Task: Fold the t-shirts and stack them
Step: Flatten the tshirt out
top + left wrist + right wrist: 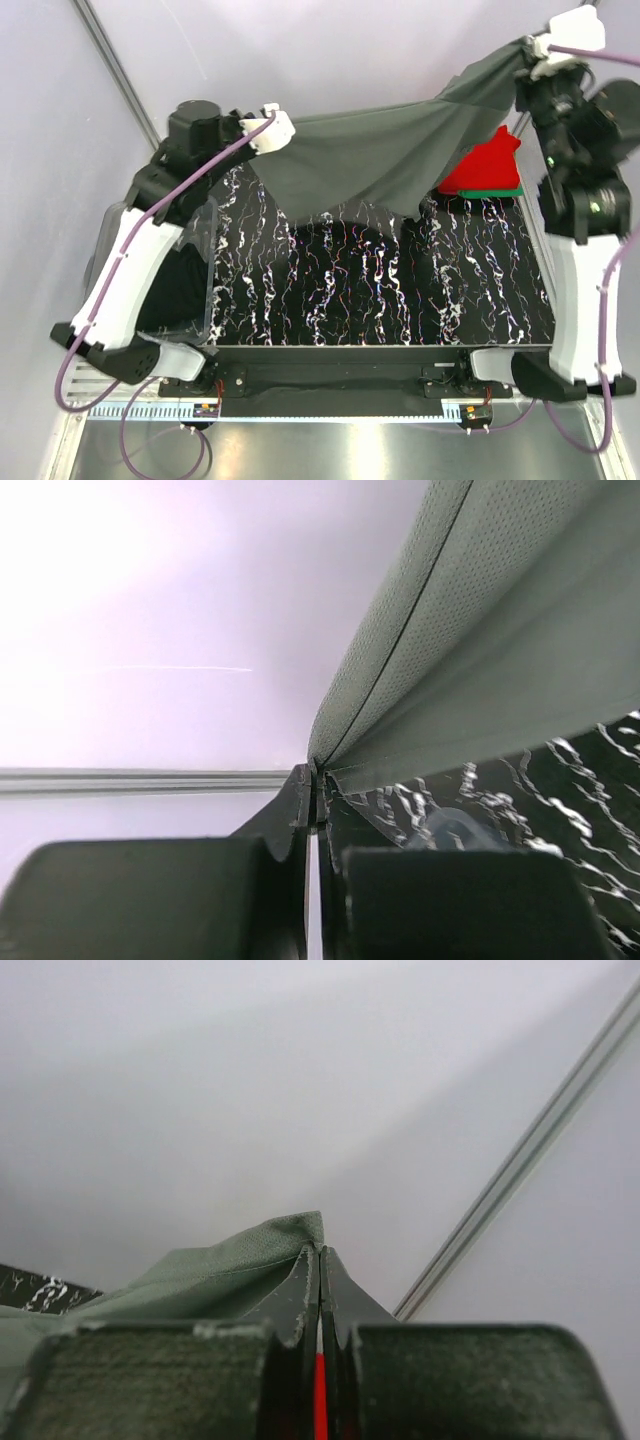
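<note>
A dark grey t-shirt (390, 150) hangs stretched in the air between both grippers, its lower edge drooping to the table at the back. My left gripper (272, 130) is shut on its left corner; in the left wrist view the cloth (500, 630) runs out from the closed jaws (315, 775). My right gripper (545, 50) is shut on its right corner, held higher; the cloth (230, 1265) shows at the jaw tips (320, 1250). A folded red t-shirt (485, 165) lies on a folded green one (500, 192) at the back right.
The table top (380, 290) is black with white marbling. A clear plastic tub (195, 270) with dark cloth inside stands at the left edge under my left arm. A grey wall stands behind the table.
</note>
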Controlling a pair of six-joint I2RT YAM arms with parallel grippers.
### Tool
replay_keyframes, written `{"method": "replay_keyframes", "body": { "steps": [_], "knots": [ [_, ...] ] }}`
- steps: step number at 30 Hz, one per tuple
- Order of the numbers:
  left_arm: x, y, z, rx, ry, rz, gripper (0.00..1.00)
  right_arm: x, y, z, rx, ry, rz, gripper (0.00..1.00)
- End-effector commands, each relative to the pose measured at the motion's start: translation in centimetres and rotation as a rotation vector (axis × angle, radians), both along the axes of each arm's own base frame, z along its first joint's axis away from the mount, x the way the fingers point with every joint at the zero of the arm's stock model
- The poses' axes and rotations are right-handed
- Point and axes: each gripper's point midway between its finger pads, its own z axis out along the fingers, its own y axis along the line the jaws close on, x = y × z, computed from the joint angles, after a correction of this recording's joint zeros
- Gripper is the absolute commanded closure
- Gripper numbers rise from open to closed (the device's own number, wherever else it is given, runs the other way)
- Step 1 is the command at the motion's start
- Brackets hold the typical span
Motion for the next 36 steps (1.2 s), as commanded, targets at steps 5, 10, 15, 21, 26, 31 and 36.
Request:
{"method": "replay_keyframes", "body": {
  "steps": [5,10,15,21,26,31,36],
  "knots": [
    [-5.8,3.1,11.7,-0.133,-0.357,-0.012,1.00,-8.7,-0.4,4.3,-0.011,-0.160,0.034,1.00],
    [-8.8,4.5,14.0,-0.169,-0.428,-0.020,0.93,-11.9,-1.0,4.6,-0.011,-0.194,0.016,1.00],
    [-11.0,5.0,14.7,-0.205,-0.457,-0.060,0.87,-14.1,-1.3,5.9,-0.018,-0.229,0.009,1.00],
    [-7.9,4.5,7.3,-0.107,-0.290,-0.026,0.86,-9.0,-0.9,0.7,-0.094,-0.094,-0.005,1.00],
    [-4.0,3.5,-7.6,0.054,0.046,-0.001,0.98,-2.0,-0.2,-7.6,-0.167,0.058,0.001,1.00],
    [-0.6,4.0,-18.9,0.080,0.304,0.046,1.00,5.9,1.7,-19.7,-0.208,0.284,0.074,1.00],
    [5.4,3.9,-25.7,0.100,0.456,0.104,1.00,13.8,3.1,-29.2,-0.228,0.465,0.126,1.00]
  ]
}}
